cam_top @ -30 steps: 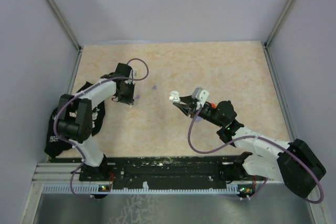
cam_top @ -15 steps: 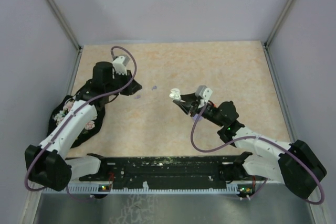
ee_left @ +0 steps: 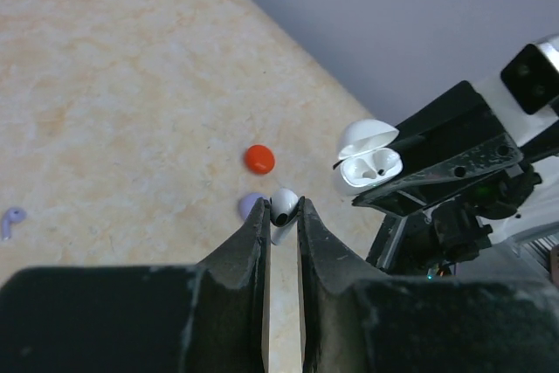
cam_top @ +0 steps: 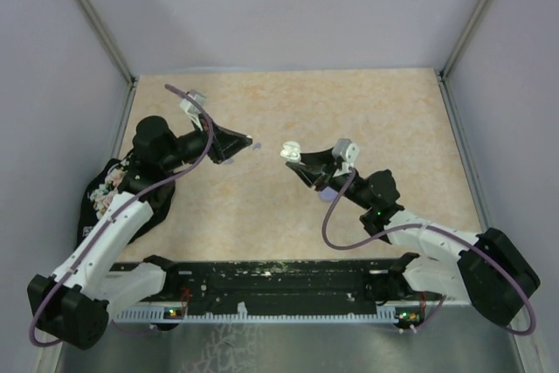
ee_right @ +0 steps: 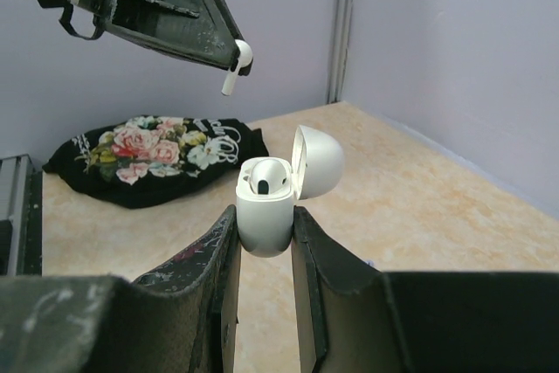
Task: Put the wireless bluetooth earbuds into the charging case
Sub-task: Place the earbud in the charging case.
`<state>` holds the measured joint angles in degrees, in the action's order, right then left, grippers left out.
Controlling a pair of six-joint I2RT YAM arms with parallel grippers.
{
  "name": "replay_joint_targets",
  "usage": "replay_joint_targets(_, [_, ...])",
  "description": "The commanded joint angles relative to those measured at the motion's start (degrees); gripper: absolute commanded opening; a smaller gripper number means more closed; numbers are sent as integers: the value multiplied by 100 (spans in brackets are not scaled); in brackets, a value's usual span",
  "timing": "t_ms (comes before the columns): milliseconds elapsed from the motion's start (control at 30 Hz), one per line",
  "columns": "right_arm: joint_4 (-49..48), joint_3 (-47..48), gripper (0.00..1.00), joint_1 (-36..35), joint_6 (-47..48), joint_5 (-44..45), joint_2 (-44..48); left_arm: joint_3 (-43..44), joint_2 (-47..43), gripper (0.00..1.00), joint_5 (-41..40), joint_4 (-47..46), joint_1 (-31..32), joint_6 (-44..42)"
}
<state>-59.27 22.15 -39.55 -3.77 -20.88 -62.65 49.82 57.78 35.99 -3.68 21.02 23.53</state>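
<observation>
My left gripper [ee_left: 281, 208] is shut on a white earbud [ee_left: 285, 205], pinched at the fingertips with its stem pointing down. It hangs in the air left of centre [cam_top: 247, 141]. My right gripper [ee_right: 265, 220] is shut on the white charging case [ee_right: 265, 209], held upright with its lid open. One white earbud [ee_right: 266, 176] sits in a slot of the case. The held earbud [ee_right: 238, 65] is up and to the left of the case, apart from it. A lilac earbud [ee_left: 12, 216] lies on the table.
A red disc-shaped case [ee_left: 258, 158] and a lilac one [ee_left: 251, 207] lie on the table below the grippers. A black floral pouch [cam_top: 109, 194] sits at the left edge. Grey walls enclose the table on three sides.
The left arm has swung up from the left side of the table toward the centre, carrying the white earbud. The right gripper has risen slightly with the open case.
</observation>
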Motion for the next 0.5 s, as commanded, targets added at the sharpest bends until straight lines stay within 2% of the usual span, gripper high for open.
replay_joint_targets(0, [-831, 250, 0, 33, -382, -82, -113, -136, -149, 10, 491, -1237, 153, 511])
replay_joint_targets(267, [-1717, 340, 0, -143, -783, 94, -536, -198, 33, 11, 511, -2412, 452, 1018])
replay_joint_targets(467, [-2055, 446, 0, -258, -838, 195, -656, -170, 118, 11, 464, -2666, 671, 1163])
